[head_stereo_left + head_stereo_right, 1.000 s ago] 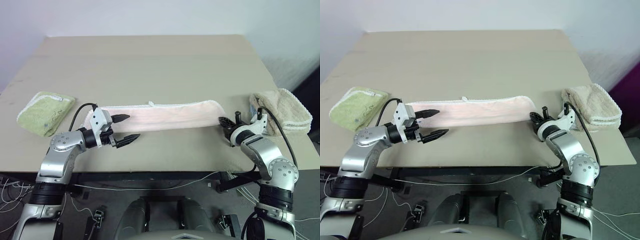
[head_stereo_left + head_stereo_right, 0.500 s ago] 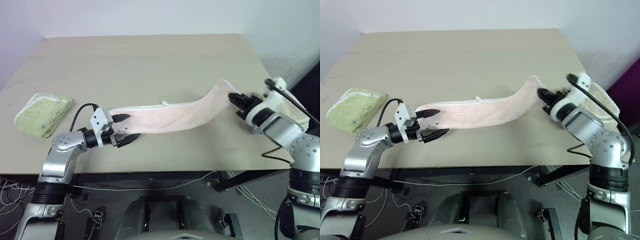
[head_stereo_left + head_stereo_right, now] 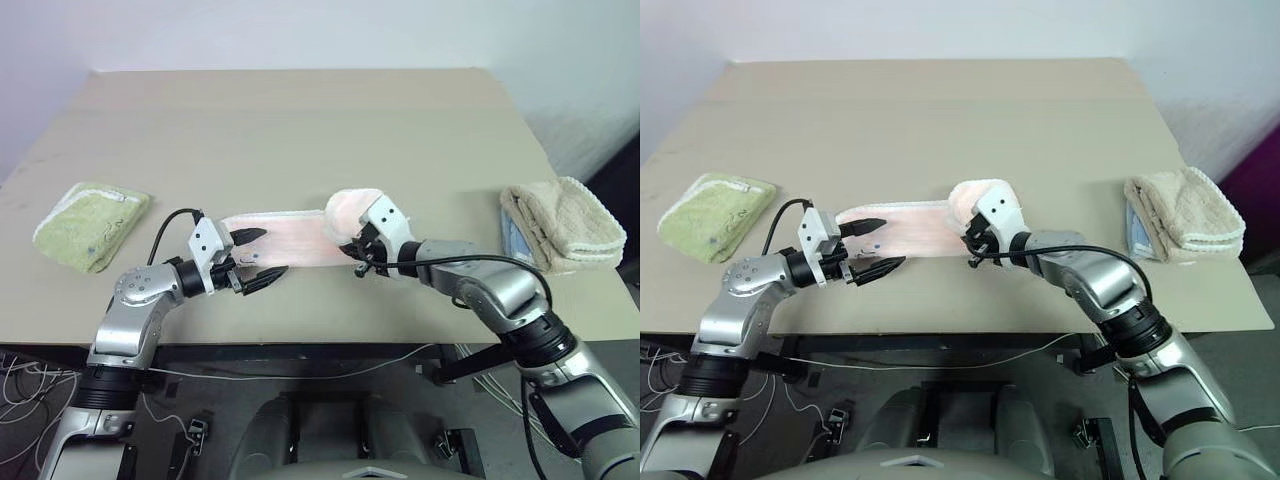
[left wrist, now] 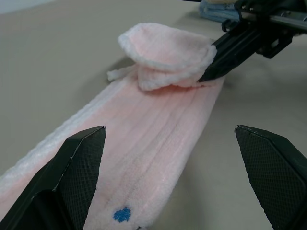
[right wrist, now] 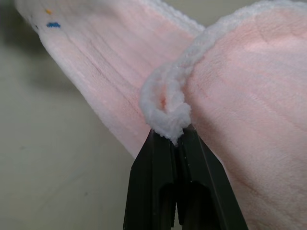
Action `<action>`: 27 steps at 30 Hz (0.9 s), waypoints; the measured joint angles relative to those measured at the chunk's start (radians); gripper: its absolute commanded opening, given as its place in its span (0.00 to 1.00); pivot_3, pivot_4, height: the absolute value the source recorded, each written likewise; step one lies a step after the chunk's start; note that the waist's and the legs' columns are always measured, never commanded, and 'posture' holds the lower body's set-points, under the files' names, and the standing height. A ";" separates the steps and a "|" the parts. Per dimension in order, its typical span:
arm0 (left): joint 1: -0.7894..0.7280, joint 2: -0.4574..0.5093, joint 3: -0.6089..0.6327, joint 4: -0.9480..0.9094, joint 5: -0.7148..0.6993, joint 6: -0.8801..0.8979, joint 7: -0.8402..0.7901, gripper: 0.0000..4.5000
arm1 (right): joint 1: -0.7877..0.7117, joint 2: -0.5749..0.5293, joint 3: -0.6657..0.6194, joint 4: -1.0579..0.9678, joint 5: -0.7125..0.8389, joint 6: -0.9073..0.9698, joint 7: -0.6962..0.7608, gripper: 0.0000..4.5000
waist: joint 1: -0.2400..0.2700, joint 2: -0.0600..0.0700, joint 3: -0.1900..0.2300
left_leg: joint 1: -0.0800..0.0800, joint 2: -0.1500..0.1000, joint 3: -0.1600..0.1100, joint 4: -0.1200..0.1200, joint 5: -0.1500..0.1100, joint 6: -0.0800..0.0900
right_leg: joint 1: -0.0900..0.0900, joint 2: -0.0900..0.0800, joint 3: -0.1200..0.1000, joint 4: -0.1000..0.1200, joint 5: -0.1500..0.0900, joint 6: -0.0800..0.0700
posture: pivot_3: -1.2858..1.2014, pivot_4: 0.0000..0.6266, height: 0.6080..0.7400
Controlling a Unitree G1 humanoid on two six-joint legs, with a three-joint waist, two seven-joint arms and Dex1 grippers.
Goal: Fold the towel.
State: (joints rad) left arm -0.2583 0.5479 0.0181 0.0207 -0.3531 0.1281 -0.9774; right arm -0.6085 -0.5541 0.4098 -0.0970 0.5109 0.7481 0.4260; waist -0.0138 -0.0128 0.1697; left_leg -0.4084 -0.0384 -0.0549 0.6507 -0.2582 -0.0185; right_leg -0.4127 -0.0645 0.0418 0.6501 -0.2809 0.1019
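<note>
Pale pink thin cloth towel with faint stripes and white scalloped edging (image 3: 290, 238): stretched as a narrow band near the front edge of the beige tabletop (image 3: 300, 130), right end lifted and doubled back over the band's middle in a rounded loop. Small blue print visible near the left end in the left wrist view.

Right gripper (image 3: 357, 262): black fingers clenched on the towel's rolled white hem, seen pinched between the tips in the right wrist view; held end hanging just above the flat part of the band.

Left gripper (image 3: 262, 255): at the towel's left end, jaws spread wide, one finger over the cloth, the other beside its front edge; nothing grasped.

Light green folded terry towel (image 3: 90, 224): on the table's left side, well apart.

Thick beige folded towel (image 3: 565, 222): at the right edge, well apart.
</note>
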 measured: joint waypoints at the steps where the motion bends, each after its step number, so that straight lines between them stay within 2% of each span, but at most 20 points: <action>1: 0.008 0.000 0.000 -0.005 0.000 0.000 0.003 1.00 | 0.000 0.008 0.001 0.006 -0.018 -0.002 0.010 0.01 | 0.000 0.000 0.000 | 0.000 0.000 0.000 0.000 0.000 0.000 | 0.000 0.000 0.000 0.000 0.000 0.000 | 0.52 0.24 1.00; 4: 0.028 0.001 0.001 -0.022 -0.002 0.003 0.014 1.00 | 0.004 0.032 -0.001 0.014 -0.061 -0.011 0.034 0.01 | 0.001 0.000 0.000 | 0.000 0.000 0.000 0.000 0.000 0.000 | 0.000 -0.001 0.000 0.000 0.000 0.000 | 0.52 0.24 1.00; 6: 0.031 0.001 0.003 -0.030 -0.005 0.006 0.020 1.00 | 0.012 0.052 -0.009 0.014 -0.074 -0.010 0.051 0.10 | 0.001 0.000 0.000 | 0.000 0.000 0.000 0.000 0.000 0.000 | 0.000 -0.001 0.000 0.000 0.000 0.000 | 0.52 0.24 1.00; 9: 0.043 0.002 0.003 -0.045 -0.008 0.015 0.026 1.00 | 0.026 0.077 -0.034 0.013 -0.072 0.004 0.077 0.30 | 0.000 0.000 0.000 | 0.000 0.000 0.000 0.000 0.000 0.000 | 0.000 -0.001 0.000 0.000 0.000 0.000 | 0.52 0.24 1.00; 10: 0.052 0.001 0.003 -0.050 -0.008 0.019 0.028 1.00 | 0.033 0.082 -0.047 0.007 -0.069 0.015 0.088 0.40 | 0.000 0.000 0.000 | 0.000 0.000 0.000 0.000 0.000 0.000 | 0.000 -0.001 0.000 0.000 0.000 0.000 | 0.52 0.24 1.00; 15: 0.080 0.000 0.014 -0.079 -0.031 0.045 0.051 1.00 | 0.057 0.084 -0.108 -0.065 -0.057 0.038 0.112 0.76 | 0.000 0.000 0.000 | 0.000 0.000 0.000 -0.001 0.000 0.000 | 0.000 -0.002 0.000 0.000 0.000 0.000 | 0.52 0.24 1.00; 19: 0.137 -0.029 0.081 -0.151 -0.109 0.127 0.117 1.00 | 0.072 0.067 -0.210 -0.134 -0.050 0.016 0.133 0.76 | 0.000 0.000 0.000 | 0.000 0.000 -0.001 -0.001 0.000 0.000 | 0.000 -0.002 0.001 -0.001 0.000 0.000 | 0.52 0.24 1.00; 20: 0.152 -0.040 0.098 -0.169 -0.130 0.149 0.141 1.00 | 0.070 0.065 -0.241 -0.139 -0.044 0.003 0.139 0.72 | 0.000 0.000 0.000 | 0.000 0.000 -0.001 -0.001 0.000 0.000 | 0.000 -0.002 0.001 -0.001 0.000 0.000 | 0.52 0.24 1.00; 22: 0.190 -0.069 0.137 -0.217 -0.177 0.210 0.205 1.00 | 0.061 0.066 -0.303 -0.125 -0.034 -0.022 0.149 0.62 | 0.000 0.000 0.000 | 0.000 0.000 -0.001 -0.001 0.000 0.000 | 0.000 -0.002 0.001 -0.001 0.000 0.000 | 0.52 0.24 1.00; 27: 0.264 -0.138 0.211 -0.316 -0.304 0.368 0.371 1.00 | 0.000 0.110 -0.359 0.067 -0.070 -0.138 0.170 0.22 | -0.001 0.000 0.000 | 0.001 0.000 -0.001 -0.001 0.000 0.000 | 0.001 -0.001 0.001 -0.001 0.000 0.000 | 0.52 0.24 1.00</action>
State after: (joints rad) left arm 0.0061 0.4099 0.2286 -0.2955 -0.6568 0.4960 -0.6064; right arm -0.6087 -0.4442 0.0505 -0.0300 0.4414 0.6105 0.5962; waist -0.0150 -0.0130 0.1695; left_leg -0.4078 -0.0384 -0.0558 0.6496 -0.2583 -0.0187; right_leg -0.4121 -0.0659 0.0426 0.6496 -0.2809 0.1018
